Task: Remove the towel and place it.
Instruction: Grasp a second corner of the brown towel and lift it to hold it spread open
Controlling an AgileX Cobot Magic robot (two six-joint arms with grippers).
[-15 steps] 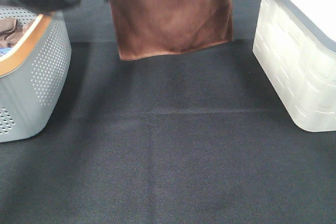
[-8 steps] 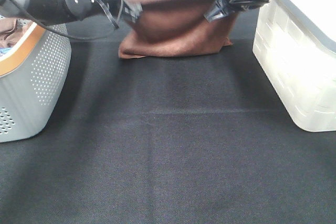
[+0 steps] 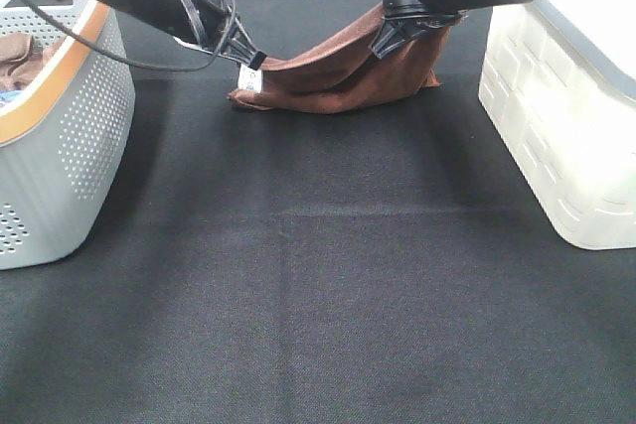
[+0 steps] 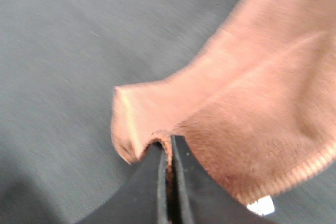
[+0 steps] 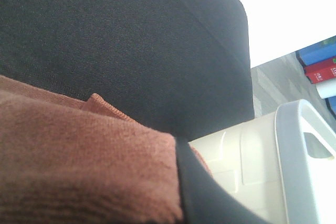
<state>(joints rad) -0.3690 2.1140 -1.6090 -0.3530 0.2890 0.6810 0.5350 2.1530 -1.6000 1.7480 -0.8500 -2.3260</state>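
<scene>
- Towel [image 3: 338, 76], reddish-brown and plush, lies bunched on the black table cover [image 3: 328, 305], to the right of the grey perforated basket [image 3: 79, 136] and clear of it.
- My left gripper [image 3: 254, 59] is pinched tight on the towel corner nearest the basket. In the wrist view its two black fingers [image 4: 152, 182] are pressed together with a fold of the cloth's edge caught between them.
- A small white tag [image 3: 248, 79] hangs just under that pinched corner, on the basket side of the towel.
- My right gripper [image 3: 386, 45] is clamped on the towel's end farthest from the basket. It holds that end raised, so the cloth slopes down to the cover.
- Between my two grips the towel sags, with its lower folds resting on the cover.
- A white bin [image 3: 556, 126] stands beyond the towel from the basket, near the towel's far end. They do not touch.
- A duller brown cloth [image 3: 20, 57] shows inside the basket.
</scene>
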